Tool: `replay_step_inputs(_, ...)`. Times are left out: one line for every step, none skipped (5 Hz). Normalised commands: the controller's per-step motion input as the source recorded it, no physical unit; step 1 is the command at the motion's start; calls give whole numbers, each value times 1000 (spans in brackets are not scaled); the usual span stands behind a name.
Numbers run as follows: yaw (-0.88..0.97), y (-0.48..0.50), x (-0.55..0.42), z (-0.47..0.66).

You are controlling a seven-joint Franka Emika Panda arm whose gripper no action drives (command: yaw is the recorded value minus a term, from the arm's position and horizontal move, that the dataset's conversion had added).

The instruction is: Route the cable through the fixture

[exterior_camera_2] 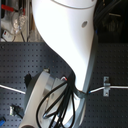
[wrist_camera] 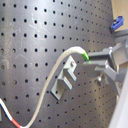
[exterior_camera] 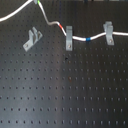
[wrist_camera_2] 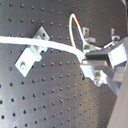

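- Where the cable (exterior_camera: 50, 21) crosses the black perforated table (exterior_camera: 65, 95) in the first exterior view, it enters at the left edge, rises to the top edge at a green band (exterior_camera: 37, 2), then drops rightward past a red band (exterior_camera: 60, 27).
- From there it runs through two squarely facing grey clips, the nearer one (exterior_camera: 69, 37) at upper centre and the farther one (exterior_camera: 108, 32) at upper right, with a blue band (exterior_camera: 88, 38) between them.
- The fixture (exterior_camera: 31, 38) stands askew at upper left of that picture, below the cable's loop and apart from it; its slot holds no cable.
- In the first wrist view the gripper (wrist_camera: 95, 61) is clenched on the cable at the green band (wrist_camera: 86, 56), with the fixture (wrist_camera: 66, 76) just beside and below the cord.
- In the second wrist view the cable (wrist_camera_2: 55, 46) passes over the fixture (wrist_camera_2: 31, 49) toward the fingers (wrist_camera_2: 92, 62); whether it touches the prongs I cannot tell.
- In the second exterior view the white arm (exterior_camera_2: 65, 35) fills the middle, hiding the gripper; one clip (exterior_camera_2: 105, 85) shows at the right with the cable (exterior_camera_2: 117, 88) through it.
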Motion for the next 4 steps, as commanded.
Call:
replay_step_inputs(0, -12, -13, 6)
replay_step_inputs(477, -8, -12, 180)
replay_step_inputs(634, 34, -91, 250)
replay_step_inputs(634, 46, -81, 309)
